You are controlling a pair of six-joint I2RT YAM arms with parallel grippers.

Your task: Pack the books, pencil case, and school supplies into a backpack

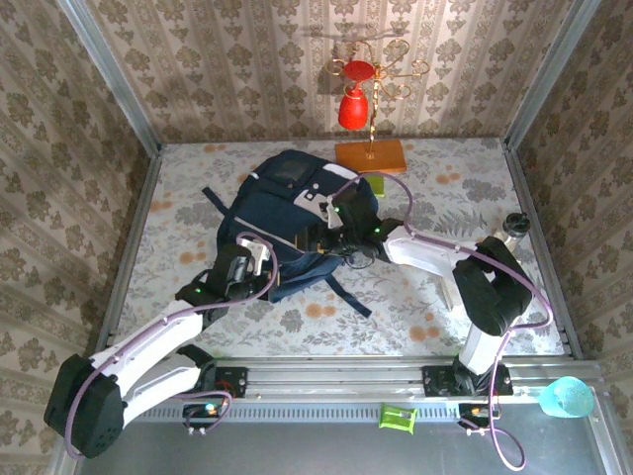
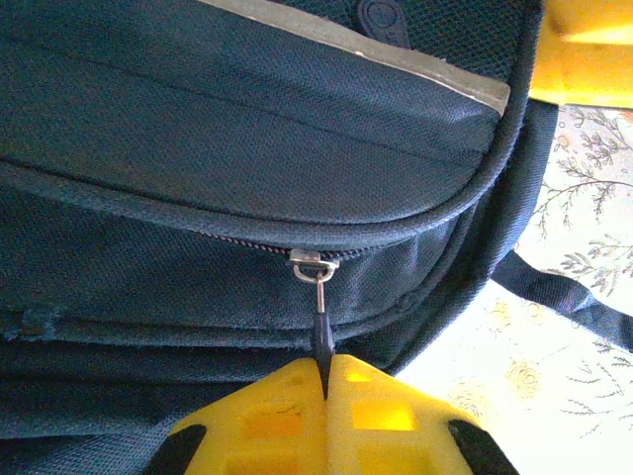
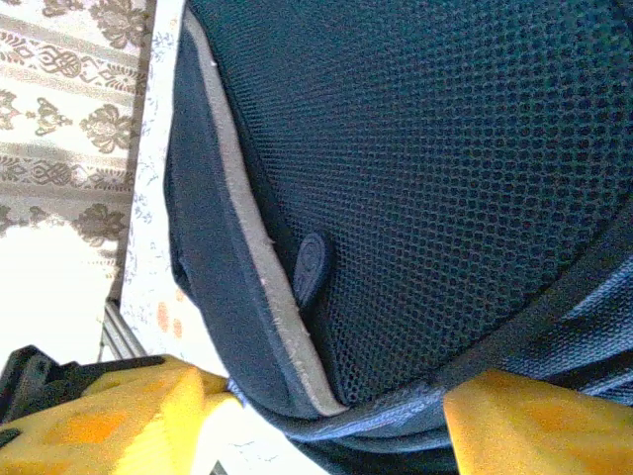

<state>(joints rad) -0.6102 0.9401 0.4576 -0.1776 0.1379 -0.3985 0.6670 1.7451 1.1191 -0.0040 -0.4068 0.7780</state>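
The navy backpack (image 1: 292, 203) lies in the middle of the table, and my left gripper is at its near side, my right gripper at its right side. My left gripper (image 2: 326, 374) is shut on the dark zip pull (image 2: 321, 336), which hangs from a metal slider (image 2: 314, 265) on the backpack's (image 2: 227, 148) zip line. My right gripper (image 3: 336, 401) is open. Its yellow fingers (image 3: 129, 411) stand wide apart on either side of the backpack's (image 3: 445, 168) mesh-faced edge. One green piece of the school supplies (image 1: 377, 184) lies beside the backpack's far right corner. The books and pencil case are out of view.
An orange slab (image 1: 371, 155) bearing a gold stem with red ornaments stands behind the backpack. Dark straps (image 1: 346, 297) trail toward the arms. A teal cup (image 1: 566, 397) and a green packet (image 1: 398, 418) sit by the front rail. Metal frame posts edge the table.
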